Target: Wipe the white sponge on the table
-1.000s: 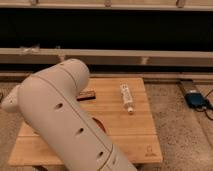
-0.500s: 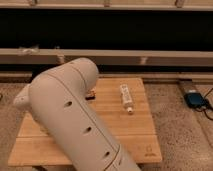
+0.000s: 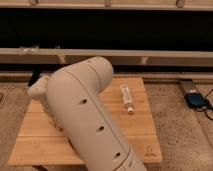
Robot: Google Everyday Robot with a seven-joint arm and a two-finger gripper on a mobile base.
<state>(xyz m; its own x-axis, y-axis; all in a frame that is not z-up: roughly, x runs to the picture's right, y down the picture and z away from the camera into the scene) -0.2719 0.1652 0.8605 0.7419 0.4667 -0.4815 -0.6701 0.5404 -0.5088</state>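
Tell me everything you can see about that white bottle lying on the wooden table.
The white bottle is a slim, tube-like plastic container with faint markings on its side. It lies flat on the table, toward the right far part, pointing toward the near side and slightly right. Only the planks touch it. The robot's arm bends left of it, hiding the gripper, which is slightly open.

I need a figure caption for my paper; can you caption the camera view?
Robot arm bends over the table, hiding its slightly open gripper and the sponge; a white bottle lies on the planks.

The robot's arm (image 3: 85, 115) hides the gripper, the white sponge and much of the table (image 3: 142, 125).
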